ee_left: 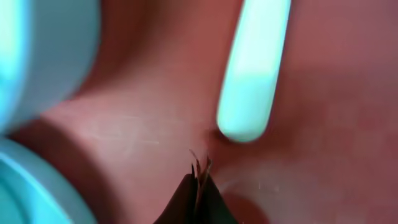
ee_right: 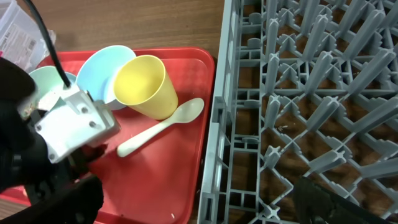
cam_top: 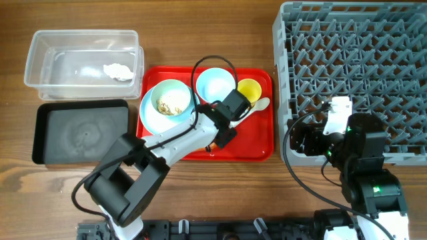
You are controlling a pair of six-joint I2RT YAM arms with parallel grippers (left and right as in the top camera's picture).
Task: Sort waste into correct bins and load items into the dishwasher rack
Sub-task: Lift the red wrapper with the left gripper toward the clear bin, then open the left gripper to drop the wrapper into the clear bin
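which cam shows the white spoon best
Right wrist: the whole spoon lies in view on the red tray beside the yellow cup. Overhead shows its bowl end and much of the handle; the left arm hides the rest. Left wrist shows just a blurred close-up of the handle.

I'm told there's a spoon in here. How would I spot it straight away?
Find the flat red tray in the middle of the table, then its right end, nearest the grey rack. The white spoon lies there beside the yellow cup. It is the only long, slim white thing on the tray; its neighbours are round.
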